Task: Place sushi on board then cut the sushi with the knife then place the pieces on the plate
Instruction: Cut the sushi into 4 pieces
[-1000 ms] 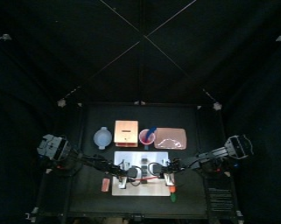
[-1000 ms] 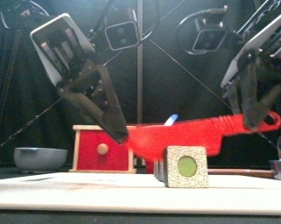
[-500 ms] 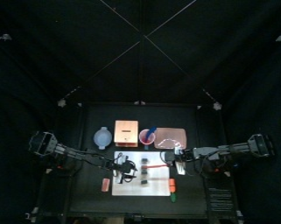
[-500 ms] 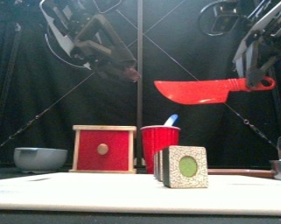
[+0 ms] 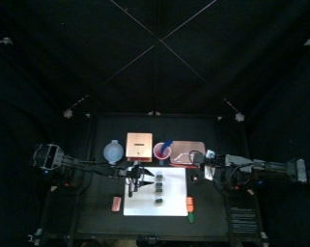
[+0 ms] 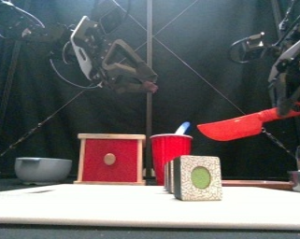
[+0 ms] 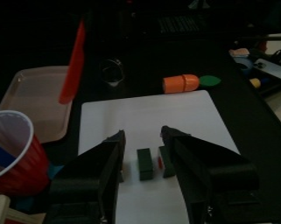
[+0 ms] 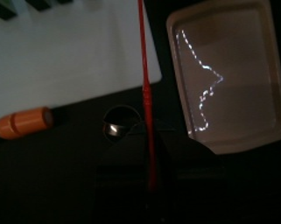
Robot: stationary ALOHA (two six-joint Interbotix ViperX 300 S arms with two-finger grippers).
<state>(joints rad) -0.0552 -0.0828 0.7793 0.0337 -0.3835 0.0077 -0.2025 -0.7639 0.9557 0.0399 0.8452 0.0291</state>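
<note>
Red plastic toy knife (image 6: pixel 237 125), clenched in the right gripper (image 6: pixel 291 101), has lifted off the dark green toy sushi roll (image 6: pixel 197 177) on the white cutting board (image 7: pixel 166 118); left gripper (image 7: pixel 143 134) hangs spread and empty; plating probably comes next.

One white cutting board (image 5: pixel 176 193) bears one toy sushi roll of dark green blocks (image 6: pixel 196 177), its slices set apart in a row. Two knives are in shot: one red toy knife (image 6: pixel 239 124) and one blue toy knife (image 6: pixel 181 127), the blue one standing in the single red cup (image 6: pixel 171 149). Also present are one pale wooden box with a red drawer front (image 6: pixel 111 159), one blue-grey bowl (image 6: pixel 42 169), one flat pink tray (image 8: pixel 224 79), one round metal cutter (image 8: pixel 119 125) and one orange toy food (image 7: pixel 181 83).
</note>
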